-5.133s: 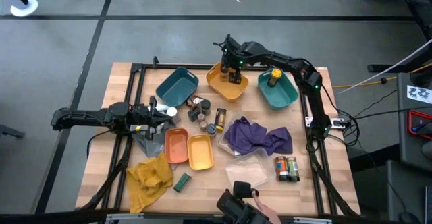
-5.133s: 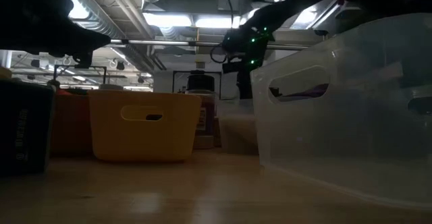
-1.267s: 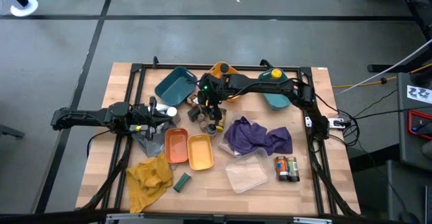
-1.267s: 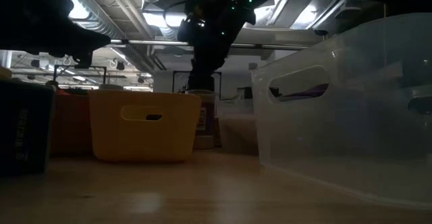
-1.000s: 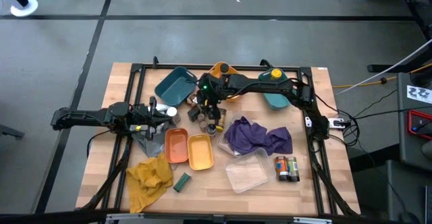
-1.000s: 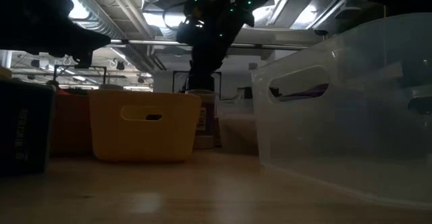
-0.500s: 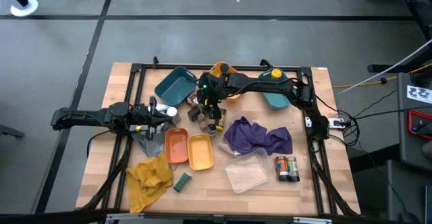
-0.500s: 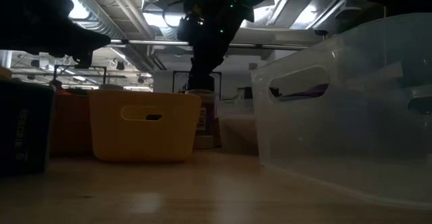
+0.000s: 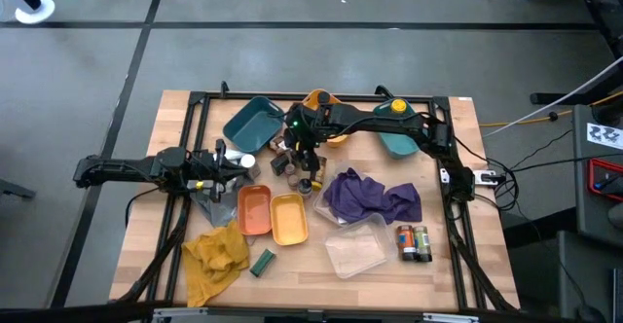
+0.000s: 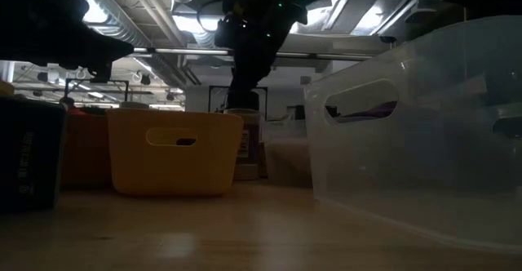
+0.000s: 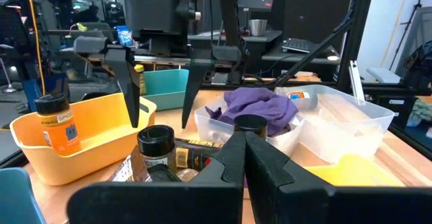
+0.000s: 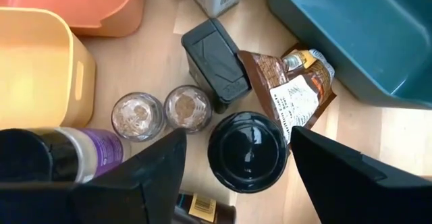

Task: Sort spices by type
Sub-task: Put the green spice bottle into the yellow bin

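Several spice jars, a black tin [image 12: 216,62] and a brown packet [image 12: 290,89] stand in a cluster mid-table [image 9: 295,162]. My right gripper [image 12: 236,140] is open and hangs just above a black-lidded jar [image 12: 247,150], one finger on each side of its lid, apart from it. The left wrist view shows the same right gripper [image 11: 162,113] over that jar [image 11: 156,143]. Two small clear-topped jars [image 12: 162,113] stand beside it. My left gripper [image 11: 243,153] is shut and waits near the table's left over a grey cloth [image 9: 214,204].
Around the cluster are a teal tray [image 9: 255,124], a far yellow tray [image 9: 326,119] with jars, and a second teal tray [image 9: 399,133] with a yellow-lidded jar. Orange [image 9: 255,209] and yellow [image 9: 289,218] trays, a purple cloth [image 9: 370,197], a clear container [image 9: 355,250], a yellow cloth [image 9: 214,255] and two jars [image 9: 412,242] lie nearer.
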